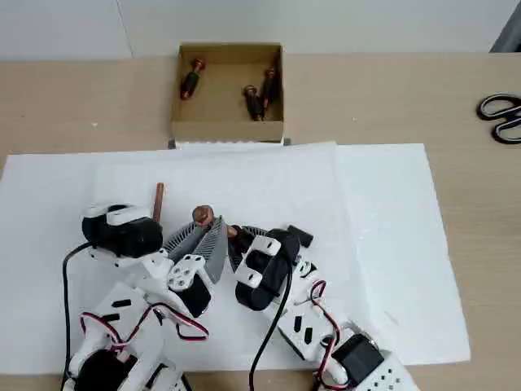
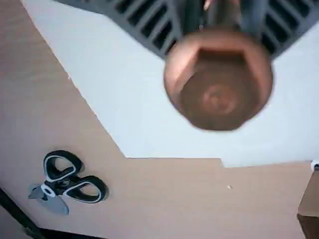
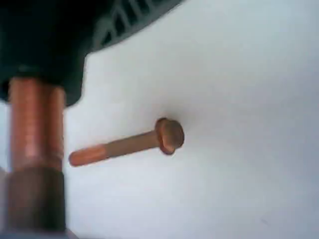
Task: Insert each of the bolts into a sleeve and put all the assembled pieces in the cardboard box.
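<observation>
A copper bolt [image 1: 203, 216] is held level between the two grippers above the white paper. My left gripper [image 1: 210, 225] is shut on its head end, and the hex head [image 2: 218, 82] looms close in the left wrist view. My right gripper [image 1: 238, 236] is shut on a dark sleeve [image 3: 35, 206], and the bolt's threaded shank [image 3: 35, 124] runs into it. A second bolt [image 1: 159, 201] lies loose on the paper just beyond the left arm, and this loose bolt [image 3: 129, 144] also appears in the right wrist view. The cardboard box [image 1: 228, 130] at the back holds three assembled pieces [image 1: 191, 79].
White paper [image 1: 383, 244] covers the work area in front of the box. Scissors [image 1: 501, 116] lie on the bare wood at the far right, and the scissors [image 2: 67, 181] also show past the paper's edge in the left wrist view.
</observation>
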Motion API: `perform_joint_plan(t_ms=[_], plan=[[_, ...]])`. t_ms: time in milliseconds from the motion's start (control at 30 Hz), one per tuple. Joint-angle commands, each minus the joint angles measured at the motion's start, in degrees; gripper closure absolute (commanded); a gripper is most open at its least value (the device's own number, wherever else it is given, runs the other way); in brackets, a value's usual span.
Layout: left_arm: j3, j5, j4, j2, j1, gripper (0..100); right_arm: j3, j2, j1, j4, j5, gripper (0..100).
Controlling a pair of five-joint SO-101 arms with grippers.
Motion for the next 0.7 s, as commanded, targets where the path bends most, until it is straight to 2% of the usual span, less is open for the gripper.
perform_joint_plan(t_ms=[0,433,667], plan=[[1.27,-0.18,-1.23,-0.44,0.26,99,-3.43,-0.66,-2.68,-1.63,0.7,99.5],[6.02,-0.26,-0.7,-0.44,0.18,99,-3.34,-0.66,-3.12,-1.71,3.16,99.5],[9.36,-3.25,0.97,-0.62,0.35,99,-3.34,-0.66,-3.12,-1.71,3.16,99.5]])
